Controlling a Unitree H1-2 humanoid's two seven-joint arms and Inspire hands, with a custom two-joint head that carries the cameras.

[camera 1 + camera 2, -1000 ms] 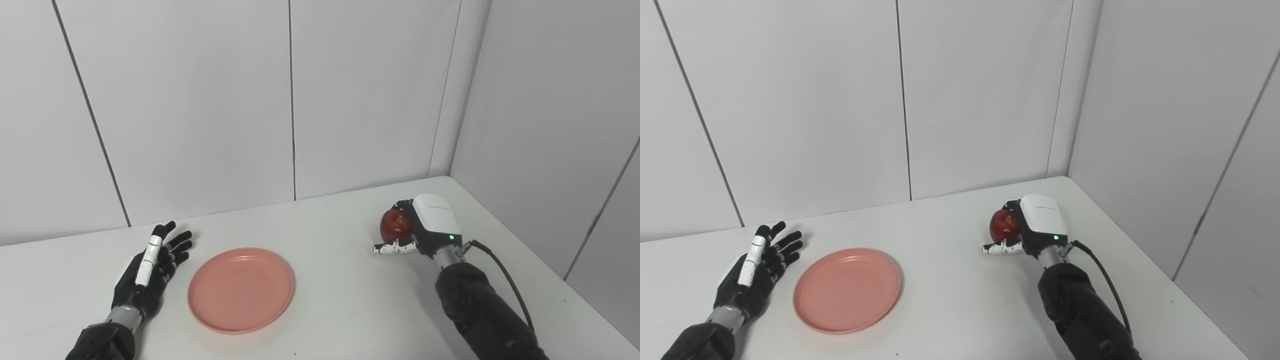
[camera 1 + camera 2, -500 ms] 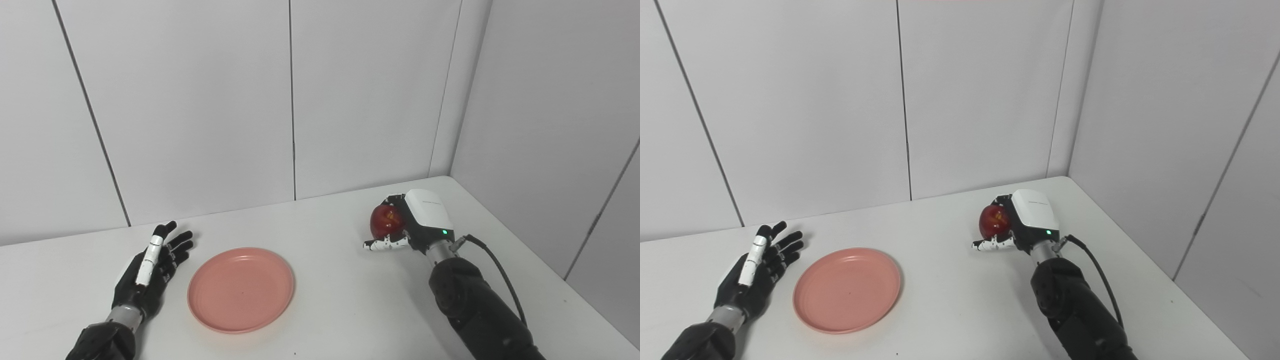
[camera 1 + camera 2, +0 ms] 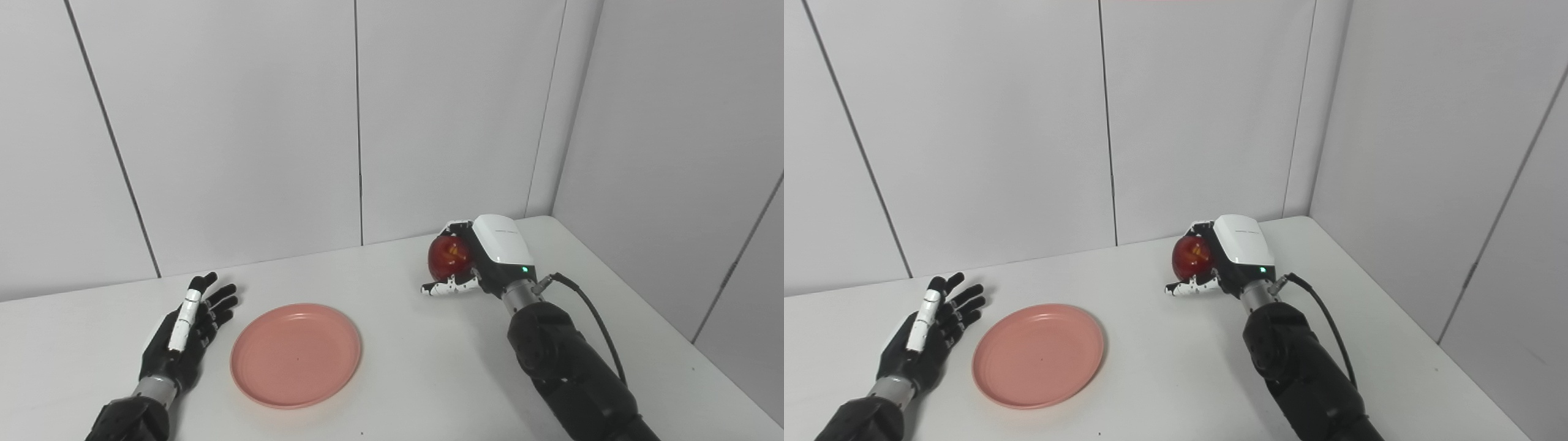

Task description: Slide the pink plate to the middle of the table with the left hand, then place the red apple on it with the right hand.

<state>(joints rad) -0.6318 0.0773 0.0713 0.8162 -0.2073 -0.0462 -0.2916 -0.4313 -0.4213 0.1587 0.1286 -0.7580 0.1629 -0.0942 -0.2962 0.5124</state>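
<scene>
Left eye view: white tabletop (image 3: 398, 380).
Pink plate (image 3: 296, 354): flat on tabletop, left of centre, nothing on it.
Left hand (image 3: 184, 334): beside plate's left edge, fingers spread, holding nothing.
Right hand (image 3: 484, 260): raised off tabletop, fingers wrapped around red apple (image 3: 448, 258), well apart from plate.

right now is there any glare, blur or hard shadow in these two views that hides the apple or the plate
Left eye view: even, soft light; the round pink plastic plate is sharp, with only a faint shadow at its near rim. Right eye view: the glossy red apple carries a small highlight; the right hand covers its right side. Neither view shows motion blur; the left hand is crisp.
</scene>
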